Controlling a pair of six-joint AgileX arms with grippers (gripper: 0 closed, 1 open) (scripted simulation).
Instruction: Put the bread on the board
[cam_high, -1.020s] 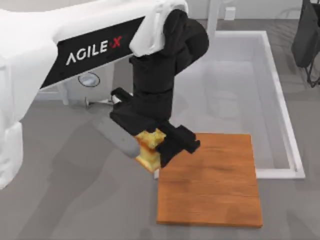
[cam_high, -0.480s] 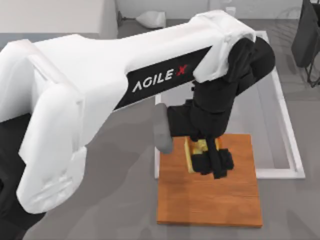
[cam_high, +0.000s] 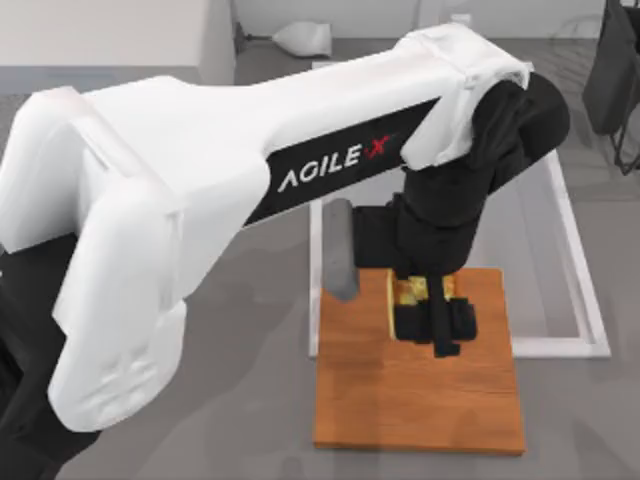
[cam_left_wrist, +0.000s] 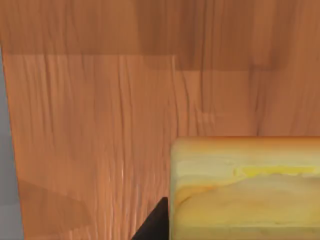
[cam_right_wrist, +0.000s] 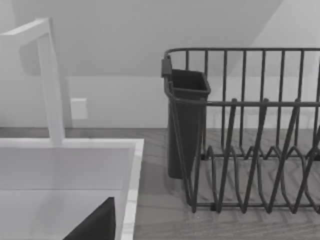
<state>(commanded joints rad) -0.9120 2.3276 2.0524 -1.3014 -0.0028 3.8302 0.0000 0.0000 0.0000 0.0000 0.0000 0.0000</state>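
Since a second ago: the left arm has swung from the table off the board's left edge over to the board itself, carrying the bread along. In the last half-second the shift was small, a nudge toward 2 o'clock, so the travel looks nearly spent.

Top view. The left gripper (cam_high: 428, 310) hangs over the board (cam_high: 420, 400), in its upper half, toward 12 o'clock from the board's centre. The bread (cam_high: 408, 292) sits pinched between the black fingers, narrowly parted to the chunk's width, shut on it. Only a sliver of yellow shows past the wrist. The white sink basin (cam_high: 580, 300) lies beyond the board's far edge, at 1 o'clock. The dish rack stands at the far right corner.

Left wrist view. The bread's crust and pale crumb (cam_left_wrist: 245, 185) loom close, with wood grain (cam_left_wrist: 100, 125) spread out behind. A dark finger tip (cam_left_wrist: 155, 225) shows beside the chunk. Whether the bread touches the wood or hangs just above, I cannot tell.

Right wrist view. A dark wire dish rack (cam_right_wrist: 250, 150) with its cutlery holder, the sink's rim (cam_right_wrist: 132, 190), a white wall; nothing of the task. The right pincer's opening: cannot tell.

Judgement: bread is over target. What remains is to lower if needed, and release.
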